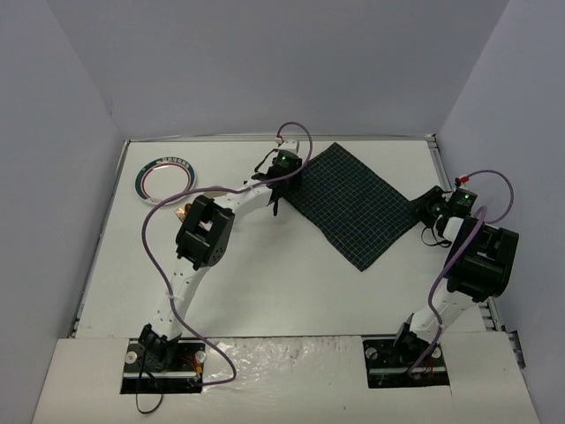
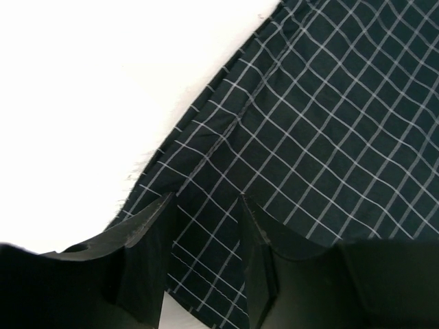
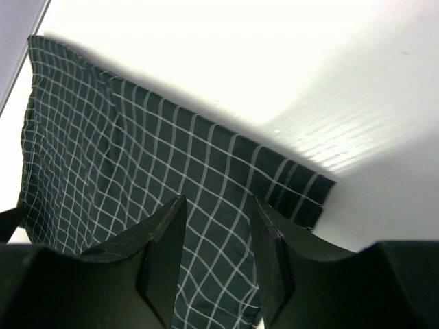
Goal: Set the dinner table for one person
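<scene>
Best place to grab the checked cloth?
Pinch the checked cloth at its two side corners, left claw and right claw coming down from above. It lies flat as a diamond on the table, so only corners and hems give an edge.

No text, label, brand or number can be read in any view. The round plate (image 1: 144,184), at the far left of the dinner table (image 1: 265,300), has small reddish marks on its teal rim. They are too small to tell whether they are letters.
</scene>
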Motion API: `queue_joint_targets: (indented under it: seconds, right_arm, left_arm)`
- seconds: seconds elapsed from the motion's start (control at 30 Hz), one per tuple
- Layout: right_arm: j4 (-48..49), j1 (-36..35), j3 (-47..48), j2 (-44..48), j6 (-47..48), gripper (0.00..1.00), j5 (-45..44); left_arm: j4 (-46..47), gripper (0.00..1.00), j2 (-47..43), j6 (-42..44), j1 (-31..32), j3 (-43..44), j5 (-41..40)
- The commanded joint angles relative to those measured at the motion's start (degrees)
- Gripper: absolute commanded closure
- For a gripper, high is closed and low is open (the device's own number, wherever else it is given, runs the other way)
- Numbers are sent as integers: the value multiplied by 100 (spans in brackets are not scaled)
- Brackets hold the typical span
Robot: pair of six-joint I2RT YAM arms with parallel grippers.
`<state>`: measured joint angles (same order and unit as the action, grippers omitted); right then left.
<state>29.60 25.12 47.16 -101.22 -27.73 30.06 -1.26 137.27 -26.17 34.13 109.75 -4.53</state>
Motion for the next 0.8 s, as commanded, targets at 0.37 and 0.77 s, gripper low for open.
queue_joint_targets:
  seconds: [0.37, 0.77]
  right_arm:
    - [714, 441, -269, -389, -181, 69, -53]
    - [414, 484, -25, -189, -71, 67, -68]
  left_arm:
    - [134, 76, 10, -415, -354, -174, -250]
    - [-50, 72, -60, -489, -424, -317, -23]
